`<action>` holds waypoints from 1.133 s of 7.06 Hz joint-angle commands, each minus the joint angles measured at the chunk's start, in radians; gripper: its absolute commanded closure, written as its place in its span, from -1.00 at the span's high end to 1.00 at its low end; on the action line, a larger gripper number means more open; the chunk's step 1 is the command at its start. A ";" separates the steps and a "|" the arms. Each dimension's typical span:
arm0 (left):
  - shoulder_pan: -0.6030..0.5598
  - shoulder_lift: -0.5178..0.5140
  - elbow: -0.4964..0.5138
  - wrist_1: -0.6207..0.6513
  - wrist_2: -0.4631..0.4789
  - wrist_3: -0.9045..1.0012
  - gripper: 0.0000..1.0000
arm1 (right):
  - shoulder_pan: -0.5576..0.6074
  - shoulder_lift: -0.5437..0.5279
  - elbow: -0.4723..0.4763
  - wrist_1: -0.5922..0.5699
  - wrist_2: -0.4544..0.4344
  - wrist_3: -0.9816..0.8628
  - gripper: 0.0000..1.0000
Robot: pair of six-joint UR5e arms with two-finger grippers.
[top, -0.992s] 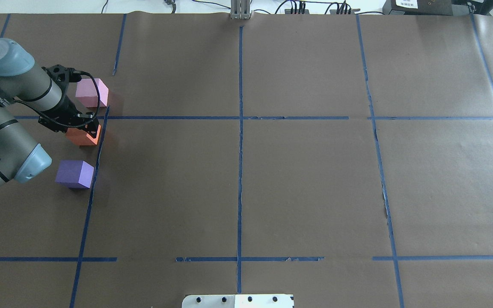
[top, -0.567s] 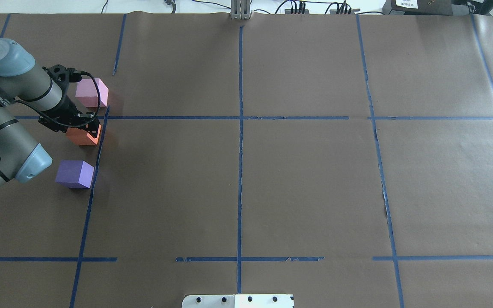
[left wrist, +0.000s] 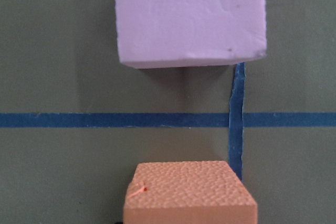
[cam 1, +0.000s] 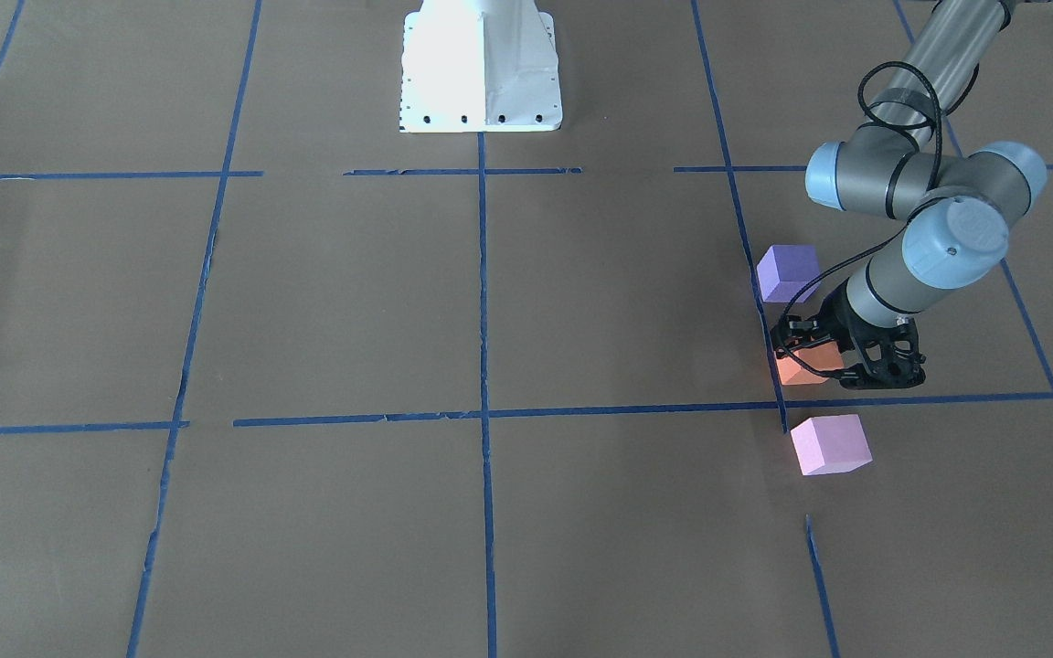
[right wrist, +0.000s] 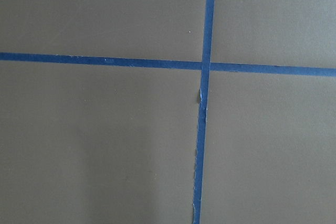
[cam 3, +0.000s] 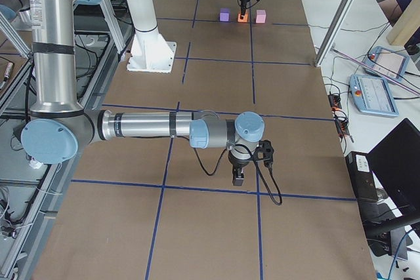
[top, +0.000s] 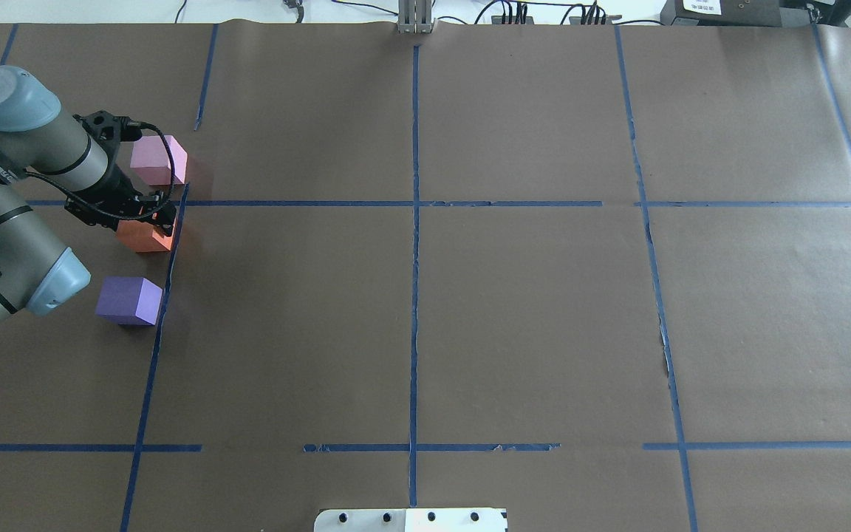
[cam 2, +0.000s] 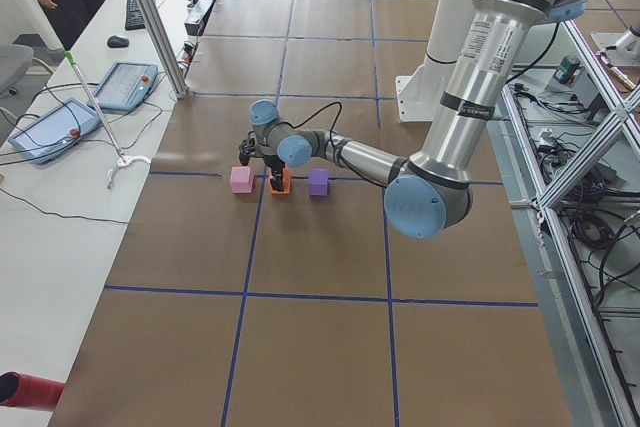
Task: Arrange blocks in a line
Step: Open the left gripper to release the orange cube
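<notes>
You are looking at the left gripper (top: 151,222) hanging low over the orange block (top: 143,238), its fingers sitting on either side of the block's top; you cannot tell whether they are squeezing it. The orange block is resting on the surface (top: 529,318) between the pink block (top: 158,159) and the purple block (top: 128,299), apart from both, all three lying beside a blue tape line (top: 162,310). The right gripper (cam 3: 237,178) is pointing down over bare paper well away, and its fingers are wide open.
</notes>
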 commanded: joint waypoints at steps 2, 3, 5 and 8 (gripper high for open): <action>-0.015 0.001 -0.007 -0.006 0.001 0.002 1.00 | 0.000 0.000 0.000 0.000 0.000 0.000 1.00; -0.027 0.001 -0.011 -0.007 0.001 0.005 1.00 | 0.000 0.000 0.000 0.000 0.000 0.000 1.00; -0.078 0.008 -0.091 0.003 0.003 0.005 1.00 | 0.000 0.000 0.000 -0.002 0.000 0.000 1.00; -0.199 0.014 -0.249 0.161 -0.022 0.014 1.00 | 0.000 0.000 0.000 0.000 0.000 0.000 1.00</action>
